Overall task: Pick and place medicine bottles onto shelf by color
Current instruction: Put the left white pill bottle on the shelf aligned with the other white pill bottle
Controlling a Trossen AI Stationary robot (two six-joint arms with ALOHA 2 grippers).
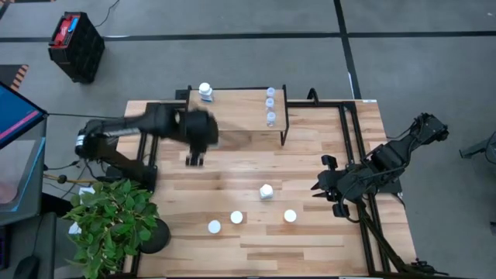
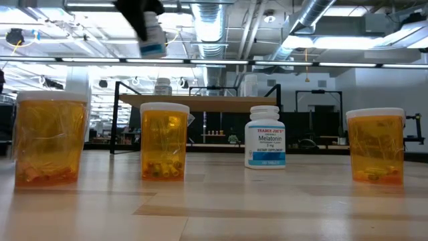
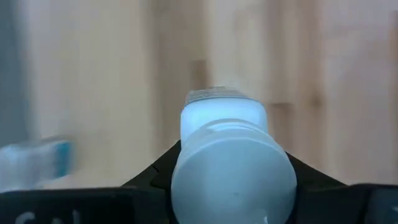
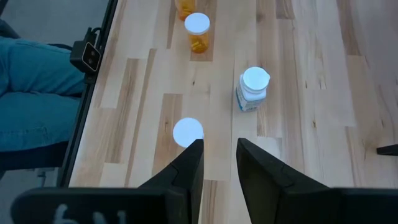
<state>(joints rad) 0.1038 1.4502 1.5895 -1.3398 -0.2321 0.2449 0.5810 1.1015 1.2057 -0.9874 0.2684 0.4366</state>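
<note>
Medicine bottles: one white bottle (image 3: 233,168) is clamped in my left tool (image 1: 194,160), lifted off the tabletop (image 1: 310,240).
On the shelf (image 1: 240,108) at the far edge I see one white bottle (image 1: 205,91) toward its left end and three clear bluish bottles (image 1: 270,105) in a row toward its right end. Another white bottle (image 1: 266,191) and three orange bottles (image 1: 236,218) stand near the tabletop's near edge. My right tool (image 4: 217,163) hangs by the right edge, fingers slightly parted and holding nothing.

Two dark jointed arms, black two-finger grippers.
</note>
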